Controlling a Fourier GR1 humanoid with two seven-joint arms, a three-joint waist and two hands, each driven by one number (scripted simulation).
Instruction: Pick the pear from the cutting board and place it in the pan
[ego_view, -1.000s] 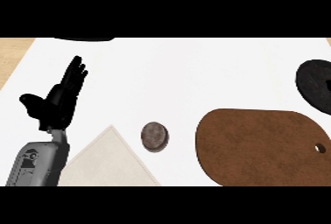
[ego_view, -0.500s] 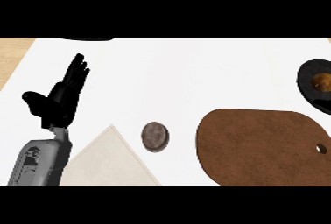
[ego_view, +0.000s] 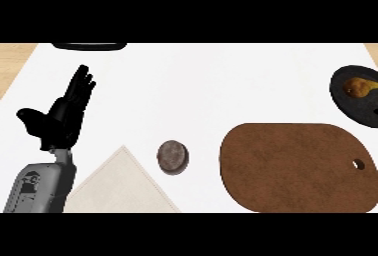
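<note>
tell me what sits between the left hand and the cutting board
In the head view, a small round brown disc lies on the counter between the left hand and the cutting board.

The pear (ego_view: 357, 88) lies in the black pan (ego_view: 347, 102) at the right edge; the brown cutting board (ego_view: 295, 167) sits below it on the white surface (ego_view: 207, 85); a small round brown disc (ego_view: 172, 156) lies left of the board; the left hand (ego_view: 60, 117) rests open, fingers up, at left.

A single head view is given, aimed steeply down at the table (ego_view: 207, 90) from above. The scene is framed closely: the cutting board (ego_view: 295, 167) and pan (ego_view: 356, 105) are cut by the edges.
</note>
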